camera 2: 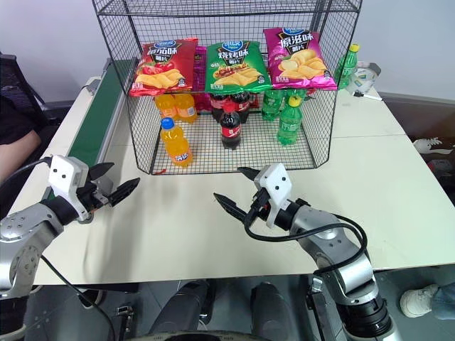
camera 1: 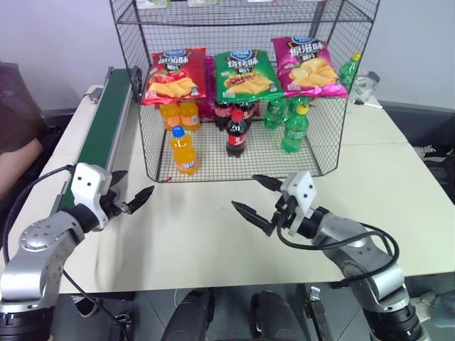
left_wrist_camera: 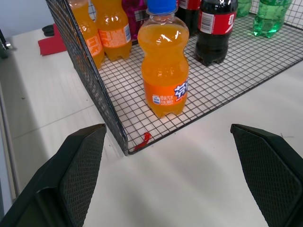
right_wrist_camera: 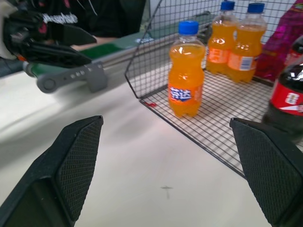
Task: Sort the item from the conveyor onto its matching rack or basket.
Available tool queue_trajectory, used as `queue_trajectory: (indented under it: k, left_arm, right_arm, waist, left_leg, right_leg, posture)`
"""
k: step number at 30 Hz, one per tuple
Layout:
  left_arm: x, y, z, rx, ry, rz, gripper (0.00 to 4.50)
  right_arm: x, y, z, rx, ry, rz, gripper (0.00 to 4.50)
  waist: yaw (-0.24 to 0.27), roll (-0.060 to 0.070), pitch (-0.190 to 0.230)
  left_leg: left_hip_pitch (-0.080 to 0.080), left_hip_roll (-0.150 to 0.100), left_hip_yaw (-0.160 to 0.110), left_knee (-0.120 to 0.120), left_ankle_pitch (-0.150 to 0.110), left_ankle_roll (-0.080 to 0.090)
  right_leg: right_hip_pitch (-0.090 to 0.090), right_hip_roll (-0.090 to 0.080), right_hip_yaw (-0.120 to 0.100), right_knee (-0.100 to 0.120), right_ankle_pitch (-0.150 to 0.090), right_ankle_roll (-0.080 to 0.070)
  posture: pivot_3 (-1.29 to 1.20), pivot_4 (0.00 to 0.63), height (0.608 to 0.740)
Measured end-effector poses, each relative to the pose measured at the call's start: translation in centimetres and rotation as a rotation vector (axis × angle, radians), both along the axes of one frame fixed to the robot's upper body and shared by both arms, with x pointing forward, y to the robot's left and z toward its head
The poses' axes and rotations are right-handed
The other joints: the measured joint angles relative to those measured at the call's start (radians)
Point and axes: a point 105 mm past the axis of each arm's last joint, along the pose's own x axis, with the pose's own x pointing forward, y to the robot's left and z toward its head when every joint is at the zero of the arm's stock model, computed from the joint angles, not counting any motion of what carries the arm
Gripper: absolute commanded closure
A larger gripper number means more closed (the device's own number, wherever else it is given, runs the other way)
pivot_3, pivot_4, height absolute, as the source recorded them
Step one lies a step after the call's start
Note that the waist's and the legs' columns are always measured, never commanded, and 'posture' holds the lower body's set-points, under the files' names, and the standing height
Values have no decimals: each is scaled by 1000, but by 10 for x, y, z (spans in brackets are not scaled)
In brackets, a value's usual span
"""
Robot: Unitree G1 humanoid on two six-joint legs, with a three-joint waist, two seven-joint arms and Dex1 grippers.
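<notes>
The orange soda bottle [camera 1: 184, 150] is stood upright on the wire rack's [camera 1: 328, 106] near-left shelf corner — released. Both grippers, left [camera 1: 131, 199] and right [camera 1: 259, 197], are splayed empty nearby; a careless sweep could topple it.

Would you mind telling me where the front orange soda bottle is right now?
The orange soda bottle stands upright on the wire rack's bottom grid near its front left corner, ahead of two more orange bottles and left of the front cola bottle.
</notes>
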Motion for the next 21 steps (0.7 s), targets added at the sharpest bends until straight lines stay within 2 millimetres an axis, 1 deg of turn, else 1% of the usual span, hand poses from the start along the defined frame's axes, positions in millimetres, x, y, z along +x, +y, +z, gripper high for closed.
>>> queue_trajectory:
  k: [8, 21]
  left_arm:
    - [0, 0, -3, -7, 23, 4, 101]
    - [1, 1, -2, -3, 19, 8, 101]
  right_arm:
    - [1, 0, 1, -4, 2, -2, 0]
    - [4, -1, 7, -14, -31, -12, 0]
  waist:
    - [0, 0, 0]
    - [0, 0, 0]
  left_leg:
    - [0, 0, 0, 0, 0, 0]
    - [0, 0, 0, 0, 0, 0]
  right_leg:
    - [0, 0, 0, 0, 0, 0]
    - [0, 0, 0, 0, 0, 0]
  posture:
    - [0, 150, 740]
    - [0, 150, 740]
